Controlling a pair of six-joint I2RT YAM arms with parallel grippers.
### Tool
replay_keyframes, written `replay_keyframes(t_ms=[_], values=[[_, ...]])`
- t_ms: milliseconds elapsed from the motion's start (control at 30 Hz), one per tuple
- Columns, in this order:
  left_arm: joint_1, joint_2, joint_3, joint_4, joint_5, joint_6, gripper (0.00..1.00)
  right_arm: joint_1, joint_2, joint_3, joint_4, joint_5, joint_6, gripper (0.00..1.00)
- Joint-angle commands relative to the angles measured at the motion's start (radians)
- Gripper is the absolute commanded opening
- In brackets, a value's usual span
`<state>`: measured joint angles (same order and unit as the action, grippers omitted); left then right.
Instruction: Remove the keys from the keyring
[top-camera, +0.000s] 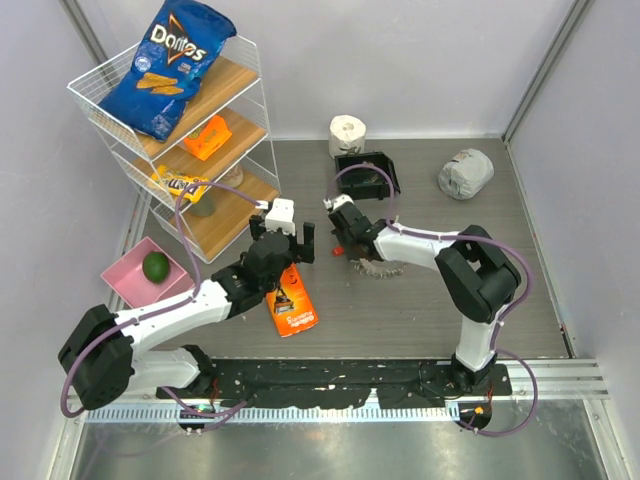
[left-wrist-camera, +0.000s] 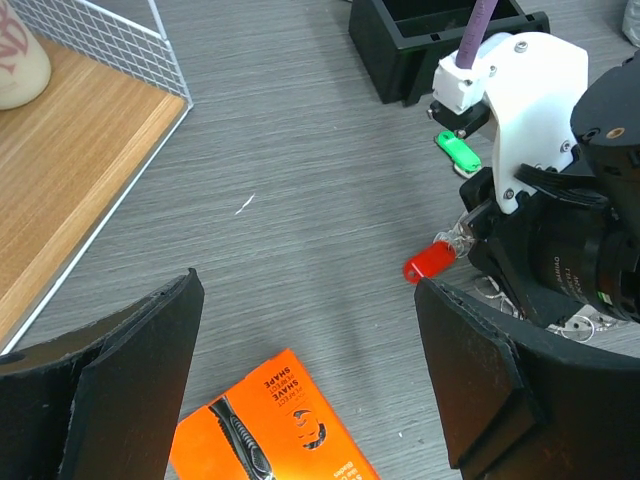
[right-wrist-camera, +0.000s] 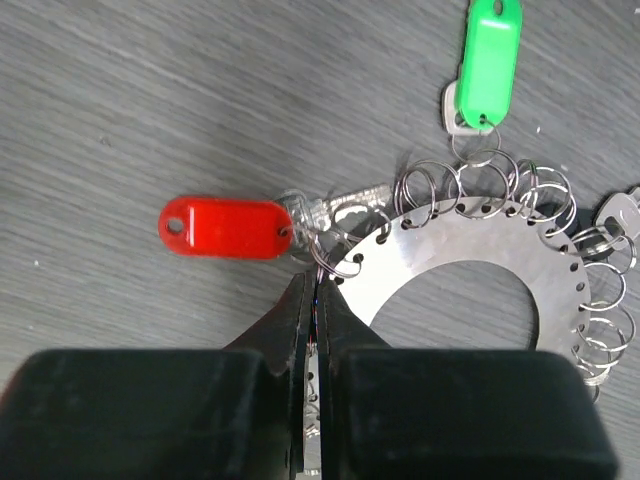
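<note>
Top cam: saw left claw (top-camera: 283, 243) wide open, empty; keyring (top-camera: 376, 268) flat on table (top-camera: 420, 310) by right claw (top-camera: 341, 236). L wrist: saw red key (left-wrist-camera: 430, 260), green key (left-wrist-camera: 458, 150) on table. R wrist: saw right claw (right-wrist-camera: 312, 300) pinched shut at keyring (right-wrist-camera: 470, 240) rim, beside red key (right-wrist-camera: 225, 227).

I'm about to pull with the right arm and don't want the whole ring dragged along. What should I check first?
1. Right hand shut: ok.
2. What it pinches, the keyring edge or a small loop: cannot tell.
3. Red key free of the keyring: not ok, linked right beside the pinch.
4. Green key clear of the pinch: ok, well away.
5. Left hand open: ok.
6. Left hand bracing the keyring: not ok, it is apart from it, by the orange packet.
</note>
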<state>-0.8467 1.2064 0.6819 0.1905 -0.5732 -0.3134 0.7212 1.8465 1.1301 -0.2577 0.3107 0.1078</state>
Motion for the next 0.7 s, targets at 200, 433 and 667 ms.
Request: replay_keyframes(t_ms=[200, 433, 667], values=[[0.034, -0.004, 0.013, 0.056, 0.088, -0.036, 0.93, 0.012, -0.299, 0.077, -0.167, -0.09, -0.023, 0.05], [0.049, 0.01, 0.011, 0.069, 0.159, -0.007, 0.94, 0.014, -0.415, -0.068, 0.024, -0.111, -0.103, 0.05], [0.058, 0.031, -0.016, 0.133, 0.315, 0.062, 1.0, 0.014, -0.642, -0.387, 0.441, -0.206, -0.103, 0.05]])
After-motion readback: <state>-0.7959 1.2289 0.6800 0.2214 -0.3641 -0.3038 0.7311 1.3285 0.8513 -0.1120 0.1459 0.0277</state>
